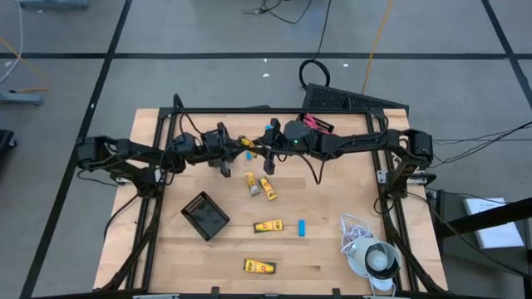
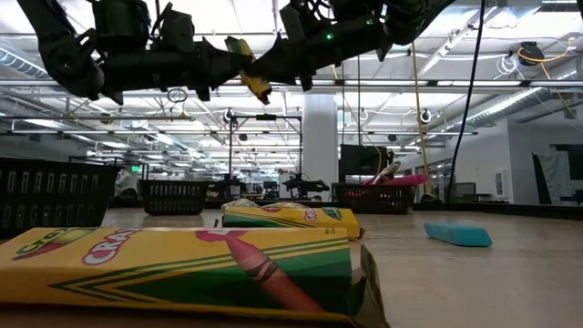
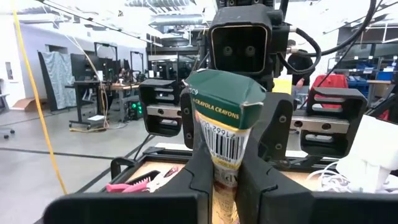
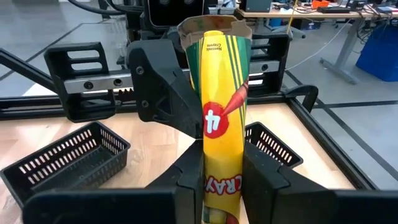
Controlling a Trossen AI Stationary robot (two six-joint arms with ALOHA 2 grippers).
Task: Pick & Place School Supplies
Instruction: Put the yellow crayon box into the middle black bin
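Crayon box [image 1: 247, 146] midair, gripped between left hand [image 1: 236, 148] and right hand [image 1: 259, 149].

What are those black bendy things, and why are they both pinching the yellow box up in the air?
They are two robot arms at a wooden table. One picture looks down from above, one peeks from table height, and two come from tiny cameras on the arms' wrists.

In the middle, above the table, the left gripper and the right gripper meet. Both have their jaws shut on one crayon box, one at each end, as if passing it over.

On the table lie more yellow crayon boxes, a small blue eraser, a black basket and a white cord by a round grey thing. Pink scissors sit in a black tray at the far edge.
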